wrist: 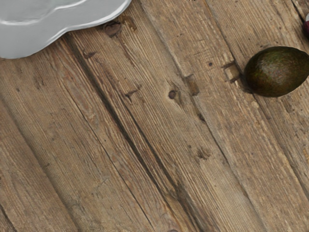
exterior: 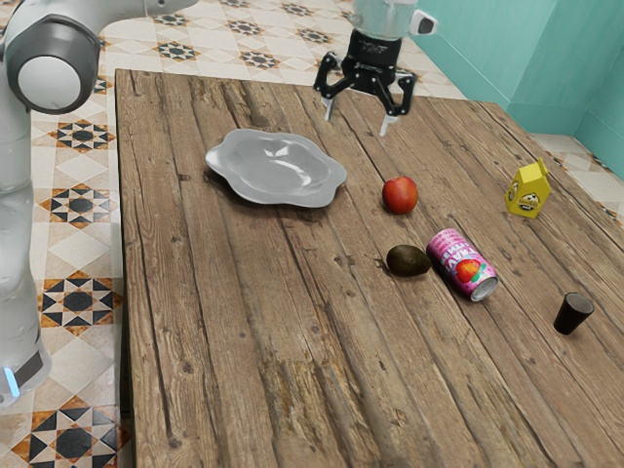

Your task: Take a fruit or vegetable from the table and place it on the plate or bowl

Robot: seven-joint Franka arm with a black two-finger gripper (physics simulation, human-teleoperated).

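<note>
Rough, weathered wood table (exterior: 292,370); smooth glossy grey plate (exterior: 276,168); matt dark avocado (wrist: 276,71).

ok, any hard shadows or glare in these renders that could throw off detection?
Exterior view: soft, even light, with only small shadows hugging the red apple and the dark green avocado. The pale grey wavy-rimmed plate shows a sheen with small spots of white glare. Wrist view: the avocado casts a short shadow toward the plate.

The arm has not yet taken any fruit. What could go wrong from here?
The avocado lies close beside the can, which lies on its side; a grasp there might set it rolling. The apple is round and may slip from the open gripper. The plate looks shallow, so dropped fruit could roll off.
</note>
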